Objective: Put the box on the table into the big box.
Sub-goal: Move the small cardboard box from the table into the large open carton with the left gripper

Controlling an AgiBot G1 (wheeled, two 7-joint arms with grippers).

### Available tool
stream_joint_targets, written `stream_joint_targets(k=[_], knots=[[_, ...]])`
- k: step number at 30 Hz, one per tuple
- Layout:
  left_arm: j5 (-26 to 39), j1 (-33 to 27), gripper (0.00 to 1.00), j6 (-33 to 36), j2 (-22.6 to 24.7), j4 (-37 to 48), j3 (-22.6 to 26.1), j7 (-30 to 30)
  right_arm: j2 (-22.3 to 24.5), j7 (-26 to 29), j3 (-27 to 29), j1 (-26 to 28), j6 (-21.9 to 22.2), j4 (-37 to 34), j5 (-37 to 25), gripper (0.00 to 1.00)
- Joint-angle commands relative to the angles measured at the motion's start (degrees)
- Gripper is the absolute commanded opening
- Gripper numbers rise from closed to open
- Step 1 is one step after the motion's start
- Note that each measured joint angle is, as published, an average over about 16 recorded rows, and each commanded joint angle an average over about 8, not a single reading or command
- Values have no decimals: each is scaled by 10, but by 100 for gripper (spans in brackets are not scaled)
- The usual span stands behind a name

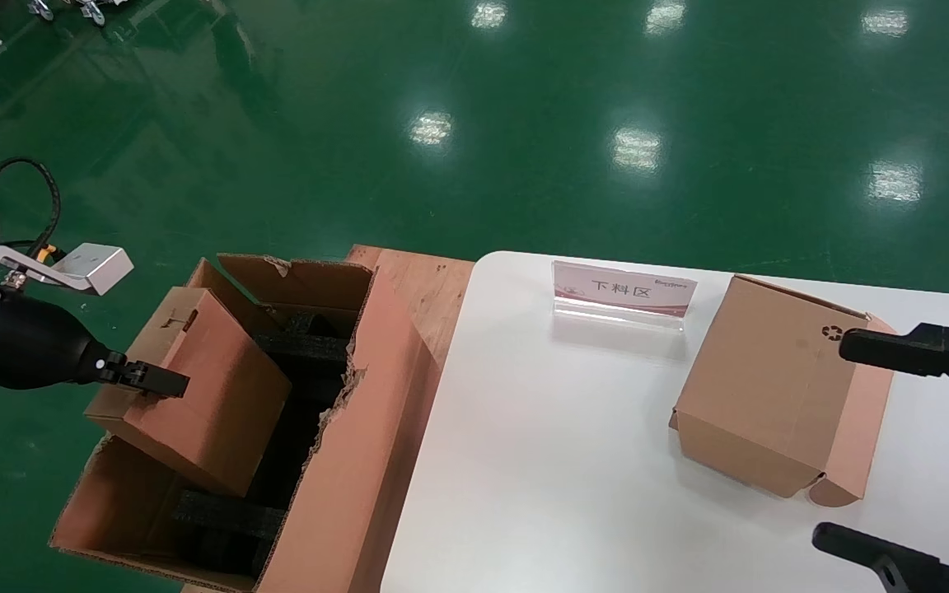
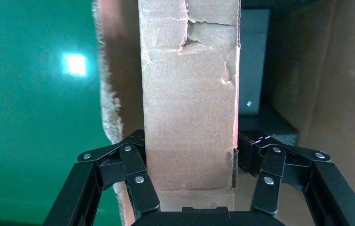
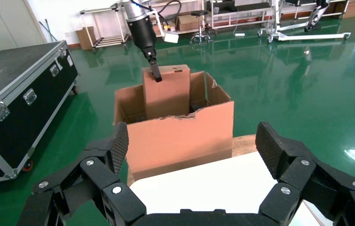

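**Currently: box held in the big box by the left hand**

Currently the green floor (image 1: 524,123) surrounds the work area. The white bench (image 1: 540,461) occupies the right side of the head view. The big box (image 1: 359,461) stands just beside the bench's left edge, open-topped, with a ragged torn rim and black foam (image 1: 227,515) inside. A wooden surface (image 1: 425,288) shows beyond it.

The box (image 1: 203,387) sits tilted in the big box's opening, its lower part below the rim and its upper part above it. Tab slots show along its top edge. The left hand (image 1: 149,380) pinches the box: in the left wrist view its fingers (image 2: 135,181) press against both sides of the carton (image 2: 189,117).

A second carton (image 1: 771,387), marked with a black recycling symbol, rests on the bench near its right side. The right hand (image 3: 192,155) hovers above the bench just beside this carton, fingers spread wide and holding nothing.

A small sign (image 1: 623,292) with printed characters stands upright on the bench near its far edge.
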Motion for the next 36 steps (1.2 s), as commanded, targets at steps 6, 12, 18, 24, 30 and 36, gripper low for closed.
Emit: stream_joint_targets(k=[6,12,18,24,30,36], knots=[[23,8,0,-33,-11,-4,1,-13,0,0,0,0,0,0,0,100],[40,19,0,-60,-15,-7,1,-21,0,0,0,0,0,0,0,100],[51,30,0,-81,-17,-11,2,-20,0,0,0,0,0,0,0,100],[60,40,0,-100,-22,-14,3,-10,0,0,0,0,0,0,0,100],[73,56,0,-124,-29,-18,7,-1,0,0,0,0,0,0,0,100],[85,73,0,-145,-32,-22,12,0,0,0,0,0,0,0,0,100]])
